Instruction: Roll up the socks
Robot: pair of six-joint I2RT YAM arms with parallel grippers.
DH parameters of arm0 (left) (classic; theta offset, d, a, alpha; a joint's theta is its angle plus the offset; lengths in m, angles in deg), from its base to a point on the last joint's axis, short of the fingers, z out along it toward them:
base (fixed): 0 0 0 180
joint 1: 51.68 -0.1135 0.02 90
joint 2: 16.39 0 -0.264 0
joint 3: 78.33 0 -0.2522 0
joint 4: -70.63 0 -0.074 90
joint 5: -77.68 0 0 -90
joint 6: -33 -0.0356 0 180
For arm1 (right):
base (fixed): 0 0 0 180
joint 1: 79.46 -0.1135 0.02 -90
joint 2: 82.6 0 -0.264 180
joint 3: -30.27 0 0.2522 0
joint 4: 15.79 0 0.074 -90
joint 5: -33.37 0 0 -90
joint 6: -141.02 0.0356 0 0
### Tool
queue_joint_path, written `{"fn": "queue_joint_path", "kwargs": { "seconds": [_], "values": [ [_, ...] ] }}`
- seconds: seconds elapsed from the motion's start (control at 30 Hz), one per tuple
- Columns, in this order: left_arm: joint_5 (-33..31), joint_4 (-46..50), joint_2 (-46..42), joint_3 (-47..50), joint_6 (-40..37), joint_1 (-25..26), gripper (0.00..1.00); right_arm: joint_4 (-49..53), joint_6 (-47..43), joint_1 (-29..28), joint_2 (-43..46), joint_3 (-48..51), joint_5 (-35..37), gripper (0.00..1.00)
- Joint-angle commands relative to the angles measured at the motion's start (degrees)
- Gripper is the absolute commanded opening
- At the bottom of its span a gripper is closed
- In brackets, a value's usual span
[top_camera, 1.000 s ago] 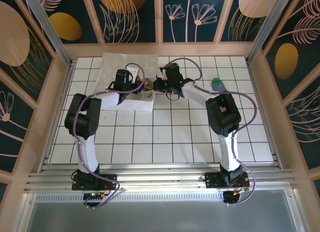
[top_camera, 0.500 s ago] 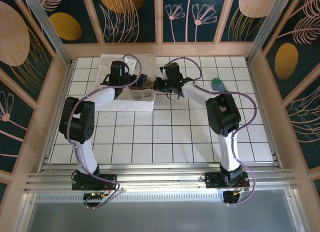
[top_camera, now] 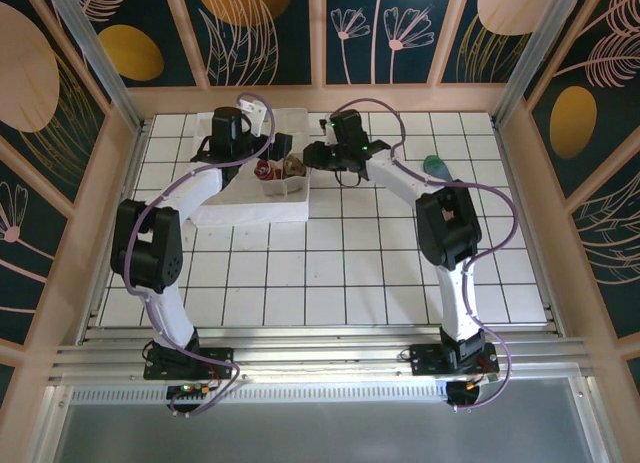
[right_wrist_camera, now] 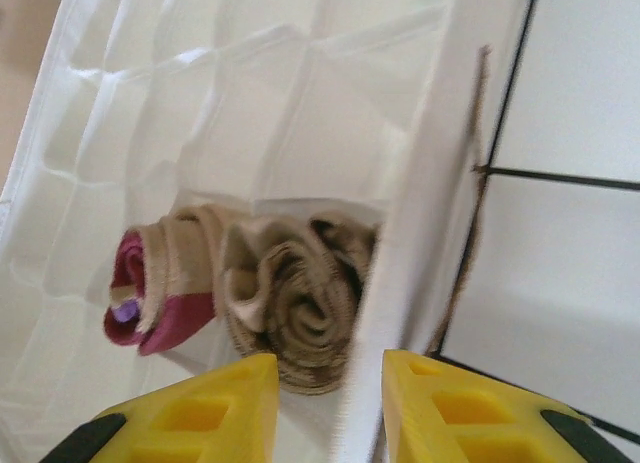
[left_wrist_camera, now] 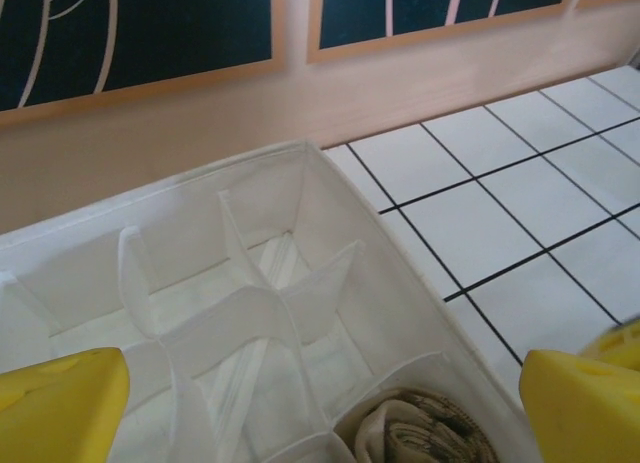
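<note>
The left tool [left_wrist_camera: 322, 383] is held wide open, and its two yellow fingertips [left_wrist_camera: 60, 403] are seen far apart at the lower corners of the left wrist view, with nothing between them. From above, this tool [top_camera: 278, 147] is found over the white fabric box [top_camera: 250, 208], near the box's right side. Below the open fingers, the box [left_wrist_camera: 300, 153] is seen to be split by soft white dividers into small compartments. A rolled tan-and-brown sock [left_wrist_camera: 420, 433] is seen in a compartment against the right wall.

The right tool [right_wrist_camera: 330, 361] is set astride the right wall of the box [right_wrist_camera: 430, 183], with one yellow finger [right_wrist_camera: 200, 413] inside and the other outside. The gap is narrow, but whether the wall is actually clamped cannot be told. From above, this tool [top_camera: 312, 155] is seen at the box's right edge, close to the left tool.

Just beyond the right tool's inner finger, the tan-and-brown sock [right_wrist_camera: 300, 303] is shown rolled into a spiral. The beige sock with the red toe [right_wrist_camera: 160, 283] is rolled beside it, touching it, with a little purple showing at its end. Both rolls [top_camera: 296, 166] [top_camera: 265, 170] are seen from above in the near right part of the box.

The blue-grey sock with the green toe [top_camera: 436, 166] is left on the white tiled surface [top_camera: 340, 273], well to the right of the box and apart from both tools.
</note>
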Motion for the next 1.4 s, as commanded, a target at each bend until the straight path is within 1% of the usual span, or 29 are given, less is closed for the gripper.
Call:
{"fn": "queue_joint_path", "kwargs": {
  "seconds": [0.0,0.03,0.1,0.17,0.2,0.27,0.33,0.37,0.43,0.5,0.57,0.63,0.77,0.9,0.97,1.0,1.1,1.13,1.17,1.23,1.3,1.37],
  "values": [
    [4.99,1.69,-2.23,-1.01,2.83,-0.24,0.99,3.78,-1.96,3.14,4.44,0.0,0.4,0.35],
    [5.06,3.27,-1.84,-2.31,4.38,-0.26,0.99,4.52,-2.25,4.27,5.7,1.63,1.2,0.35],
    [5.97,8.73,0.27,-6.38,4.45,-0.26,0.99,4.0,-2.48,7.06,9.21,7.13,2.5,0.35],
    [7.4,13.84,2.63,-10.06,3.72,-0.26,0.99,2.24,-2.33,11.05,13.7,15.9,5.03,0.35],
    [7.62,14.37,3.11,-10.31,3.86,-0.31,0.99,1.62,-2.18,12.91,15.7,19.5,6.4,0.35],
    [8.98,12.28,3.0,-8.82,4.93,-0.32,0.99,1.18,-1.14,17.54,19.89,26.87,10.17,0.35],
    [11.93,10.21,2.97,-7.84,5.59,-0.03,0.99,1.27,0.53,22.89,22.84,32.5,12.04,0.35],
    [12.27,9.95,3.14,-7.92,5.83,0.38,0.99,1.31,1.35,25.23,23.85,34.65,12.61,0.35],
    [10.74,11.0,3.74,-9.02,4.88,2.23,0.99,1.1,3.27,30.11,25.53,38.96,12.97,0.35],
    [8.84,12.27,4.44,-10.21,3.13,4.82,0.99,0.75,4.4,33.71,26.09,41.99,12.62,0.36],
    [7.28,13.27,5.31,-11.53,1.47,7.73,0.99,0.32,4.85,35.84,25.88,43.92,12.12,0.36],
    [6.23,14.39,6.28,-13.09,0.37,10.57,0.99,-0.13,4.86,36.38,25.01,45.17,11.3,0.36],
    [2.15,15.51,6.88,-14.35,-2.07,15.47,0.99,-0.67,5.38,34.39,21.78,45.65,8.57,0.36],
    [-6.22,16.31,5.25,-12.16,-9.56,20.24,0.99,-0.73,6.71,29.23,18.68,45.86,6.88,0.36],
    [-12.13,13.74,2.94,-8.39,-9.98,21.19,0.99,-1.6,7.9,25.45,18.28,46.54,6.44,0.36],
    [-16.39,10.76,1.11,-5.42,-8.61,21.28,0.99,-2.54,8.91,23.25,18.1,46.91,5.76,0.36],
    [-33.99,0.88,-3.94,4.66,-1.79,21.29,0.99,-6.64,12.84,15.95,17.32,47.88,2.29,0.36],
    [-36.36,-0.55,-5.24,7.32,-1.49,21.16,0.99,-7.6,13.72,12.91,16.79,47.66,1.65,0.36],
    [-36.82,-1.04,-6.19,8.91,-1.71,21.12,0.99,-8.28,14.14,10.29,16.13,47.19,1.12,0.36],
    [-35.16,-0.65,-7.48,11.15,-1.99,21.03,0.99,-8.62,14.57,5.88,14.55,45.37,-0.45,0.36],
    [-29.73,1.25,-8.3,11.73,-3.02,21.01,0.99,-8.08,14.51,3.41,13.79,43.17,-1.74,0.36],
    [-22.6,2.62,-8.34,12.62,-4.78,20.96,0.99,-7.96,13.97,3.34,14.65,42.06,-2.56,0.37]
  ]
}}
